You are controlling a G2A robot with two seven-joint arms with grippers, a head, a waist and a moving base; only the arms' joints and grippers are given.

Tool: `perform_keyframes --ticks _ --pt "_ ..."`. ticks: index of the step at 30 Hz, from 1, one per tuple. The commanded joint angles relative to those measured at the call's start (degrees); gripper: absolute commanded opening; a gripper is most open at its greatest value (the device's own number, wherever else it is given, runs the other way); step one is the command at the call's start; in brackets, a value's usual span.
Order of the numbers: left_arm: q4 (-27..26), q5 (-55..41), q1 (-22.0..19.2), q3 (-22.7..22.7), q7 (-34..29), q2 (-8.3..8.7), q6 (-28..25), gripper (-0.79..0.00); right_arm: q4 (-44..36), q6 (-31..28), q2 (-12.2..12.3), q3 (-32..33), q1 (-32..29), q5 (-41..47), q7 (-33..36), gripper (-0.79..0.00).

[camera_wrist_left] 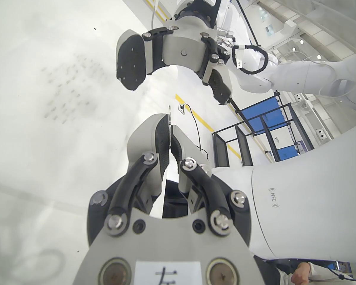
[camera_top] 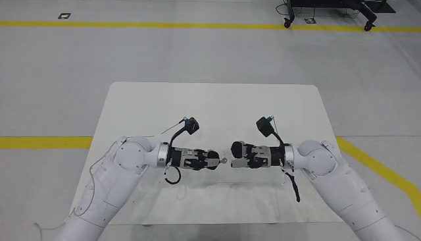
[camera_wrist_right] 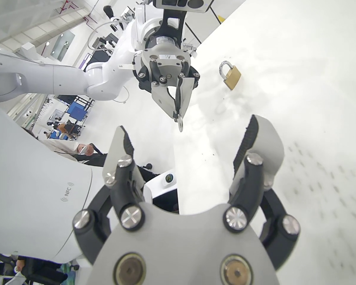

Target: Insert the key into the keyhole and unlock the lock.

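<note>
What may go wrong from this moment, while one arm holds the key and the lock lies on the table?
1. The key is pinched only at the very tips of the shut left jaws, so it may twist or slip when pushed into the keyhole.
2. The lock lies loose on the table, and the right jaws stand open and empty. Unless it is gripped firmly first, it may slide away from the key.

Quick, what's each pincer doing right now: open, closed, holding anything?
Left pincer: closed on the key.
Right pincer: open, holding nothing.
</note>
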Motion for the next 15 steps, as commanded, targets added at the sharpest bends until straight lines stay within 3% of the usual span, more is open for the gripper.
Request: perform_keyframes --ticks 1,6,15 --pt "0.09 0.02 -0.1 0.42 0.3 0.01 -0.3 -0.785 0.05 0.37 -0.02 -0.57 0.31 0.32 0.65 -0.483" --pt "0.27 0.65 -0.43 1.38 1.11 0.06 -0.52 -0.785 0.38 0.86 -0.1 -1.86 1.17 1.53 1.78 -0.579" --pt "-0.12 2.61 -0.65 2.17 3.2 0.33 -1.85 -0.785 0.92 1.53 -0.07 -3.06 2.12 2.77 2.83 -0.61"
